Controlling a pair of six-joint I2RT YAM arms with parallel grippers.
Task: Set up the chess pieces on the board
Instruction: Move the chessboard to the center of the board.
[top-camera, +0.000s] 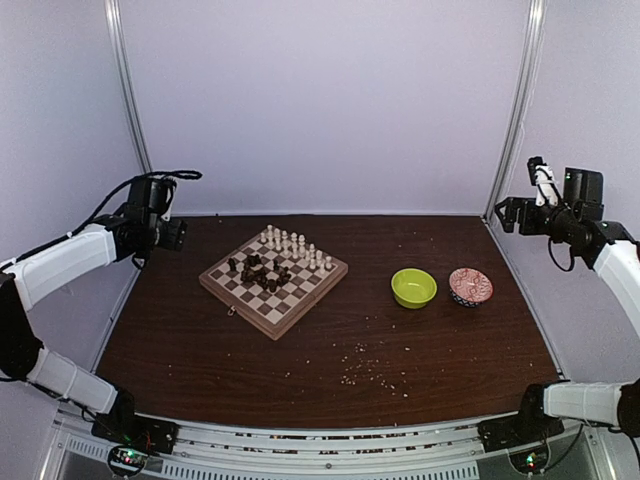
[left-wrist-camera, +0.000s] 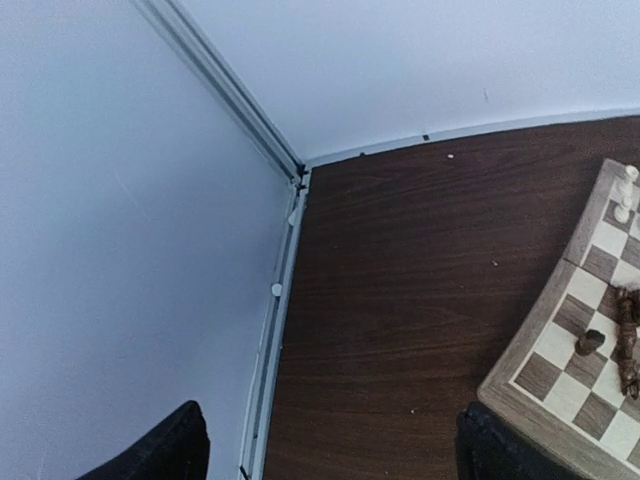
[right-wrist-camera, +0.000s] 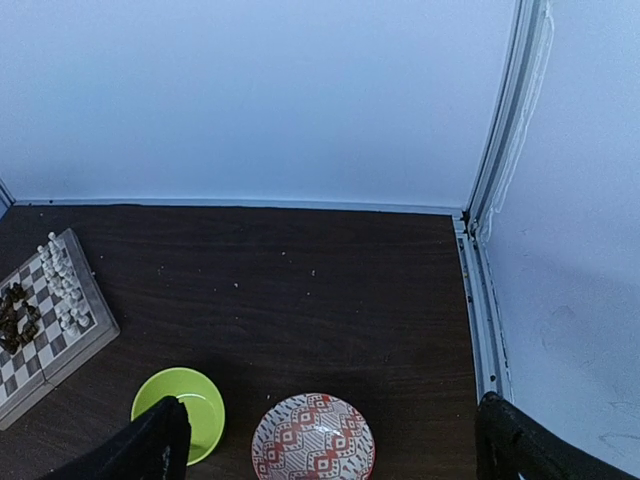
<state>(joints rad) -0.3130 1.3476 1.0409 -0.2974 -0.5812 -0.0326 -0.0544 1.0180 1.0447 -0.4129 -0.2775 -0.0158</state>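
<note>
Top external: board (top-camera: 281, 309) lies right of wide-spread left gripper (top-camera: 178, 235); far left of wide-spread right gripper (top-camera: 505, 214).

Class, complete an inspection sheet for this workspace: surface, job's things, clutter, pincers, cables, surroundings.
Surface: dark brown wood-grain table.
Job's things: board set cornerwise, left of centre; white pieces in rows along its far-right edge; dark pieces huddled mid-board, some toppled.
Clutter: pale crumbs scattered near the front; green bowl and red patterned bowl right of the board.
Pincers: left pincer and right pincer open, empty, raised near the far corners.
Cables: black cable loops over the left wrist; second cable hangs by the right arm.
Surroundings: pale walls, metal corner posts.
</note>
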